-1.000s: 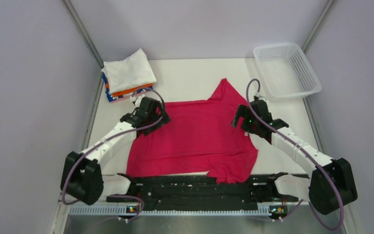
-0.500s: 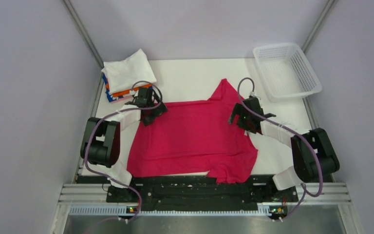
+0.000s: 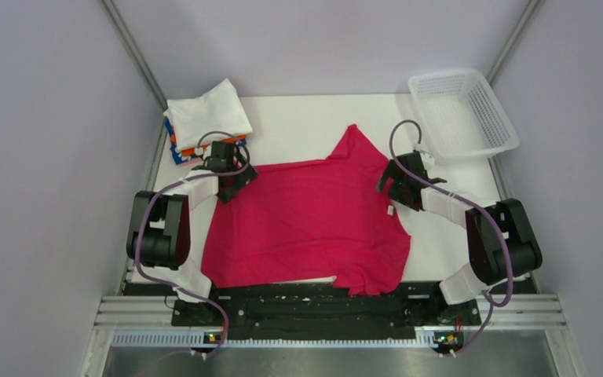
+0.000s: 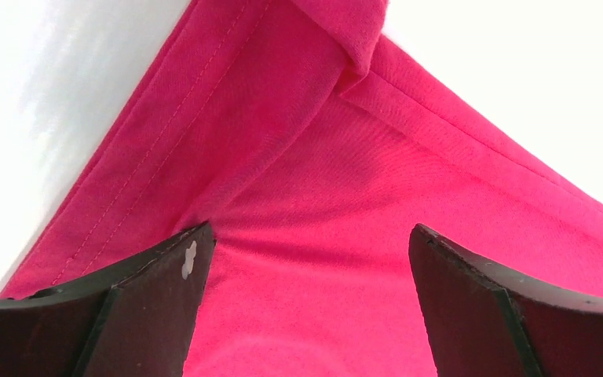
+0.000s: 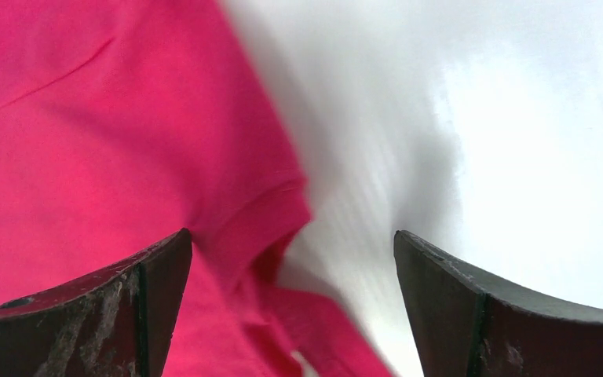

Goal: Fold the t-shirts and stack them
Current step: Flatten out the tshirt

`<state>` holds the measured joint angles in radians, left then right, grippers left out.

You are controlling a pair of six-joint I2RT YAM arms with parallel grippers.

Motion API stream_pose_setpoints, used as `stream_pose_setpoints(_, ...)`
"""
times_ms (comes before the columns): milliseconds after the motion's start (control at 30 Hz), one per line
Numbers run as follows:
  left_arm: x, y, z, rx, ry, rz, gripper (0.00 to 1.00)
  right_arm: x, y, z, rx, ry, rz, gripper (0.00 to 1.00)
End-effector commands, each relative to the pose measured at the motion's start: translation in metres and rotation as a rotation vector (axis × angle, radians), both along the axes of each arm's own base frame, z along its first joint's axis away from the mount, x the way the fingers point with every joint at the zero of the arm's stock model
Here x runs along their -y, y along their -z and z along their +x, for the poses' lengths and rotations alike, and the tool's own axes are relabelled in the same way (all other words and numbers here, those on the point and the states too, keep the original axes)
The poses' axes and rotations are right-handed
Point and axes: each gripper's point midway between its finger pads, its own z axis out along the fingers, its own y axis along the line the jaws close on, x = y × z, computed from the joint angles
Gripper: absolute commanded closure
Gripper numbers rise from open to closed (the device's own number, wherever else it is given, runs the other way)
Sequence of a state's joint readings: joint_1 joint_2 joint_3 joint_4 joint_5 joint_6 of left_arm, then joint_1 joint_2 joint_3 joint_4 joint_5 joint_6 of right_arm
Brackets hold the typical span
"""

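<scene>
Crimson t-shirt (image 3: 306, 224) seemingly under both wide jaws

White mesh basket (image 3: 462, 112), far right corner; white table (image 3: 306, 126)

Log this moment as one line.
shirt: spread out, unfolded | left gripper: open over far-left corner | right gripper: open over right edge | stack: far left, folded

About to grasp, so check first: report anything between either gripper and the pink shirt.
Nothing visible stands in the way. The left gripper hangs open directly over the shirt's far-left corner, and the right gripper is open over its right edge. Only cloth and bare table show beneath them.
</scene>
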<state>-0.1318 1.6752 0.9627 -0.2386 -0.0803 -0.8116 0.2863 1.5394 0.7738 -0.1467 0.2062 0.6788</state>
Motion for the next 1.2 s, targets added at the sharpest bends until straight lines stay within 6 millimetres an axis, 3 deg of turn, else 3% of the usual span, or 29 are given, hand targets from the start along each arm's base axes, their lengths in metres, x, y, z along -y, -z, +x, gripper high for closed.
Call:
stream_pose_setpoints(0,-0.028,0.006,-0.018,-0.047,-0.055,0.080,0.01,0.039,0.016,-0.021,-0.101,0.124,-0.073,0.01)
stream_pose_setpoints(100,-0.024,0.000,-0.016,-0.034,-0.036,0.062,0.01,0.041,0.007,-0.015,-0.069,0.121,-0.071,0.01)
stream_pose_setpoints(367,-0.014,-0.016,-0.006,0.024,0.005,0.017,0.01,-0.031,-0.045,0.018,0.178,-0.168,0.225,0.01)
stream_pose_setpoints(633,-0.008,-0.016,-0.004,0.028,0.023,-0.010,0.01,-0.053,-0.052,0.025,0.200,-0.220,0.268,0.01)
stream_pose_setpoints(900,-0.008,-0.014,-0.005,0.025,0.021,-0.013,0.01,-0.070,-0.025,0.024,0.148,-0.243,0.317,0.01)
stream_pose_setpoints(1067,-0.011,-0.013,-0.007,0.018,0.014,0.001,0.01,-0.046,0.007,0.020,0.051,-0.128,0.208,0.01)
stream_pose_setpoints(1167,-0.015,-0.013,-0.007,0.016,0.004,0.021,0.01,-0.021,0.014,0.015,0.005,-0.043,0.098,0.01)
